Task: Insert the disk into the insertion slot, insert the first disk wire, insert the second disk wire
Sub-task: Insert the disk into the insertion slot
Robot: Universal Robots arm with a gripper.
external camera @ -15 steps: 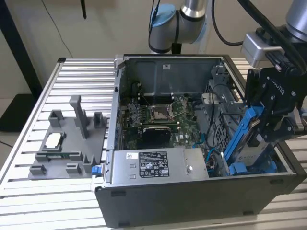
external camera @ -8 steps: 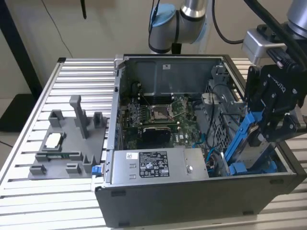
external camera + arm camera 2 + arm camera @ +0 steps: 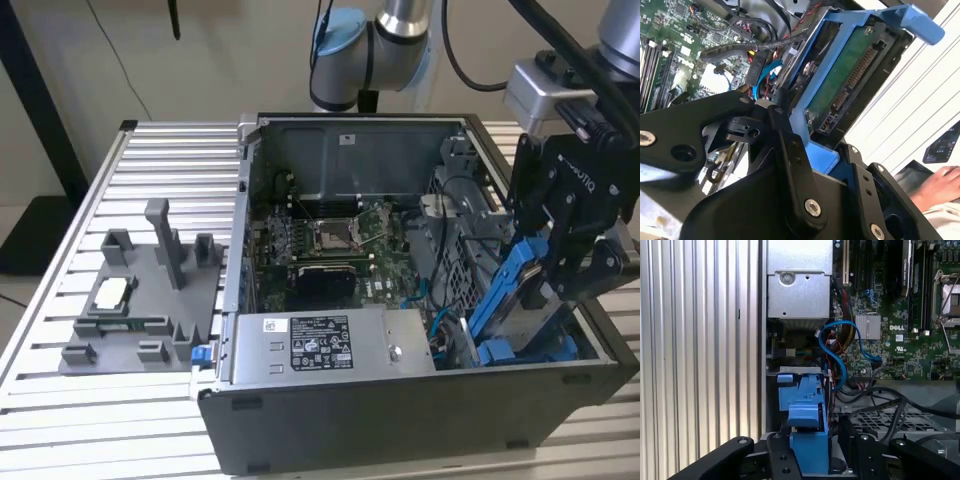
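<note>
The disk (image 3: 520, 285), in its bright blue carrier frame, hangs tilted over the case's corner at the exterior view's right. My gripper (image 3: 540, 290) is shut on it. In the second wrist view the disk (image 3: 845, 75) shows its green circuit-board side and connector row, with my black fingers (image 3: 790, 150) clamped on the blue frame. The first wrist view has the carrier's blue end (image 3: 807, 440) between the fingers. Just below the disk lies the insertion slot (image 3: 505, 352), a grey bay with blue tabs. A loose blue disk wire (image 3: 840, 357) curls beside the bay.
The open computer case holds a motherboard (image 3: 340, 245) and a grey labelled power-supply box (image 3: 330, 345). Black cables (image 3: 900, 405) cross near the bay. A grey fixture tray (image 3: 140, 300) sits on the slatted table (image 3: 160, 160). A person's hand (image 3: 940, 185) rests beyond the case.
</note>
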